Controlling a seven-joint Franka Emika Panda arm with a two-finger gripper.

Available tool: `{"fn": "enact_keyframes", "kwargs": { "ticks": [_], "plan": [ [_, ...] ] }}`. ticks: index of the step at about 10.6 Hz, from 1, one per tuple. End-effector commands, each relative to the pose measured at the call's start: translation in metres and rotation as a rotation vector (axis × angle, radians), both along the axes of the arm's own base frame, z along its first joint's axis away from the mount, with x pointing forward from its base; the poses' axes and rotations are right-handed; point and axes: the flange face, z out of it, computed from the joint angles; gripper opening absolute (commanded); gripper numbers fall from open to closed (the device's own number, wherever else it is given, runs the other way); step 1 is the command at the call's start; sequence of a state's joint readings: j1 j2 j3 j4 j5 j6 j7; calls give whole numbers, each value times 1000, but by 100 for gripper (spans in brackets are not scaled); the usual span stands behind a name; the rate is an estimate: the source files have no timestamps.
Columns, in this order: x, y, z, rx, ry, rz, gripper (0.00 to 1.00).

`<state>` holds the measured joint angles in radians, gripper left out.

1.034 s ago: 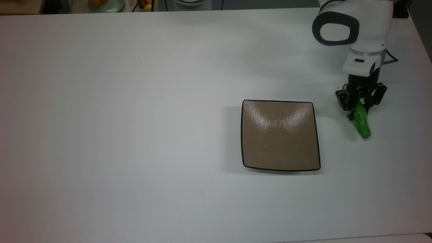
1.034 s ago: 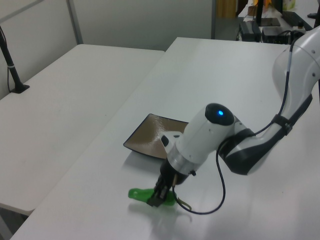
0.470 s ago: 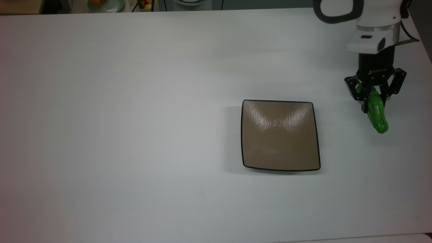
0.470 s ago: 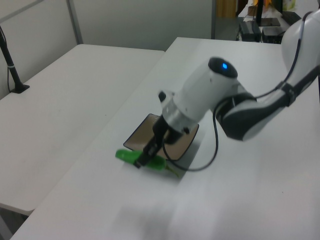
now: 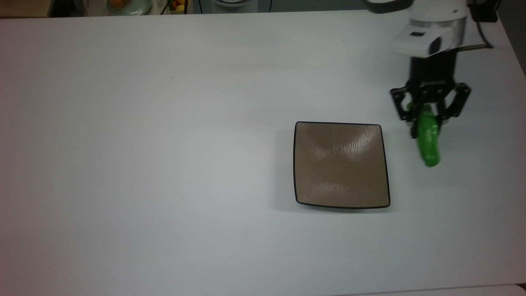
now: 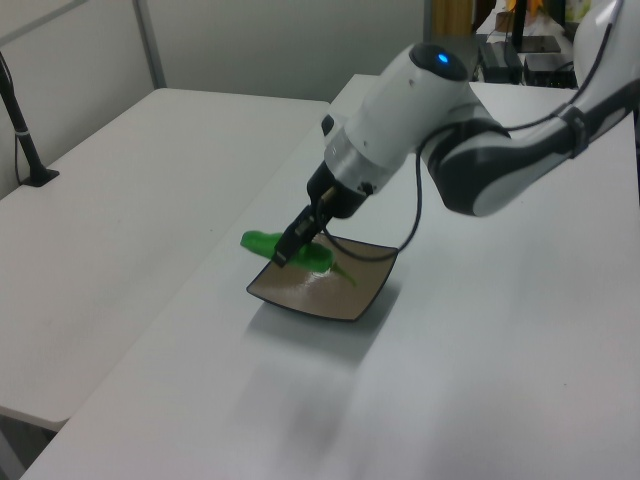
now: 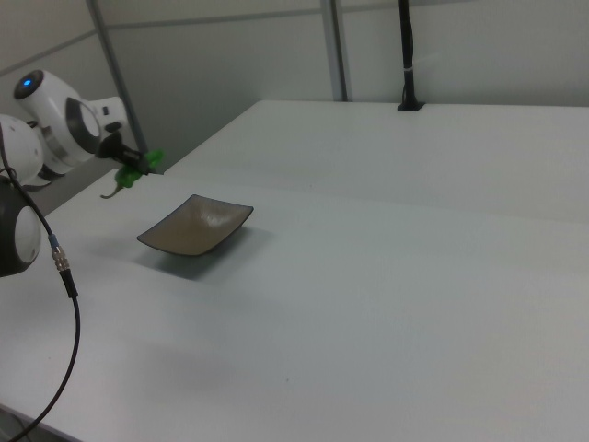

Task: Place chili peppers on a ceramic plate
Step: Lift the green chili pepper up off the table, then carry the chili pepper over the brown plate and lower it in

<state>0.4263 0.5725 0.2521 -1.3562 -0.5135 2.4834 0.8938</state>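
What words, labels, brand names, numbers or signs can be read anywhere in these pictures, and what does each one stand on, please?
None can be read.
The gripper has a faint pale marking on its black body in the top view, too blurred to read.
The chili pepper, the ceramic plate and the white table bear no text.
The arm's blue light in the left view is a lamp, not a sign.
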Motion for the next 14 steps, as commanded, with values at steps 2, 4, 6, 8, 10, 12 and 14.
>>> {"fn": "enact_keyframes", "kwargs": {
  "ticks": [2,4,6,8,10,12,14],
  "plan": [
    [23,-70,-12,-90,91,82,0],
    [36,-99,-24,-154,142,124,0],
    [40,-117,-46,-193,173,124,1],
    [35,-119,-66,-217,198,132,1],
    [33,-120,-80,-218,204,136,1],
    [35,-123,-90,-206,191,128,1],
    [36,-124,-97,-182,152,131,1]
  ]
}}
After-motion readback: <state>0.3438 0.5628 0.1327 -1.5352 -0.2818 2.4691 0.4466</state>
